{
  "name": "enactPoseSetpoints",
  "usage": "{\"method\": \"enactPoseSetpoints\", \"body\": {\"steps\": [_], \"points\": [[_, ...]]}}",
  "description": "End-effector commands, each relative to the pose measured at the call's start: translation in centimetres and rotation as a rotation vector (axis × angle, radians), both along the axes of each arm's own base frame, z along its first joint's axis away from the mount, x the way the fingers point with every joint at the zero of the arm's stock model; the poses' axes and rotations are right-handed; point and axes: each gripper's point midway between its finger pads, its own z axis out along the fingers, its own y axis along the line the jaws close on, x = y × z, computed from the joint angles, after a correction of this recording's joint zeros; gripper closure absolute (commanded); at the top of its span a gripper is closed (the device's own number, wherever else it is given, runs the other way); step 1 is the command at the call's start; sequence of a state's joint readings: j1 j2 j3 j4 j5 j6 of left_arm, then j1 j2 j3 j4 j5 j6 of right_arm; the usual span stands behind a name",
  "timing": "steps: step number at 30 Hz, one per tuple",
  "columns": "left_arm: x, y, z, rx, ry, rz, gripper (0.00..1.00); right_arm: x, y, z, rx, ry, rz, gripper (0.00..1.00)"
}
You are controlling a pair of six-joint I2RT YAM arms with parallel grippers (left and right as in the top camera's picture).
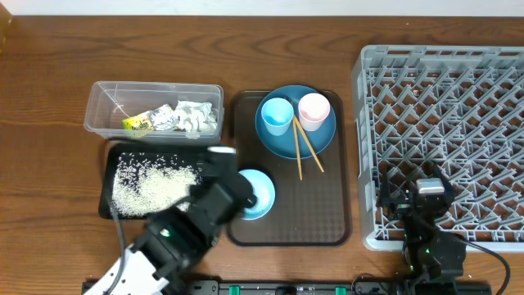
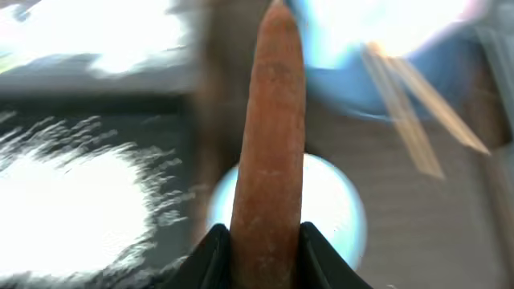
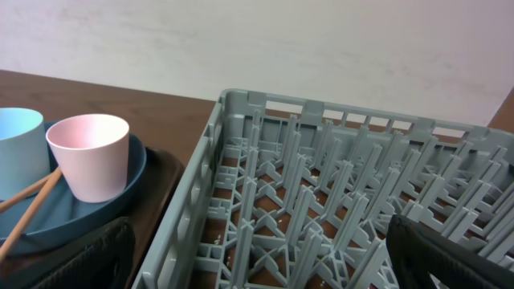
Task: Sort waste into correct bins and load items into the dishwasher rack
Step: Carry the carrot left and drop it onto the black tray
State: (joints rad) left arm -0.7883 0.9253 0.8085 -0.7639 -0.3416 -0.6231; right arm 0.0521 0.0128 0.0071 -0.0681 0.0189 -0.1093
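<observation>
Carrot [image 2: 269, 136] first: it is off the table, pinched at its thick end between the narrowed jaws of your left gripper [image 2: 261, 249], above the seam where the black tray [image 1: 106, 176] meets the brown serving tray [image 1: 286, 233]. Its long axis runs straight out along the gripper's line of reach, with the tapered tip pointing away from the arm toward the far side of the table.

Starting at your left, the clear tub [image 1: 94, 115] holds the paper and wrapper, and the black tray holds the rice [image 1: 151, 184]. I judge the carrot belongs with the rice, so you are mid-sort on the last piece of waste. The next move calls for a short swing left until the whole length hangs over the black tray, then a release low down so it does not roll out.

Further right, the white bowl [image 1: 258, 195], blue plate [image 1: 278, 139] and chopsticks [image 1: 304, 152] await loading. Over the near edge of the rack [image 1: 442, 90], your right gripper [image 3: 265, 253] stands spread wide, holding nothing
</observation>
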Motion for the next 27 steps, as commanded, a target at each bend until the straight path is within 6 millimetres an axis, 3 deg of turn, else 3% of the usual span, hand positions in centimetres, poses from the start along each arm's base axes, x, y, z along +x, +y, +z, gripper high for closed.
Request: {"method": "enactPoseSetpoints", "body": {"steps": [1,8,14,19,27], "points": [[1.0,4.6,0.2,-0.023,0.000,0.271,0.75,0.0,-0.1,-0.2,0.007,0.004,-0.005,0.01],[1.1,11.0,-2.0,-0.003,0.072,0.573,0.76,0.0,-0.1,-0.2,0.007,0.004,-0.005,0.01],[0.3,14.4,-4.9,-0.004,0.140,0.775,0.79,0.0,-0.1,-0.2,0.007,0.004,-0.005,0.01],[0.9,14.1,-7.5,-0.058,0.194,0.795,0.79,0.0,-0.1,-0.2,0.007,0.004,-0.005,0.01],[1.8,13.3,-9.7,-0.097,0.250,0.819,0.79,0.0,-0.1,-0.2,0.006,0.004,-0.005,0.01]]}}
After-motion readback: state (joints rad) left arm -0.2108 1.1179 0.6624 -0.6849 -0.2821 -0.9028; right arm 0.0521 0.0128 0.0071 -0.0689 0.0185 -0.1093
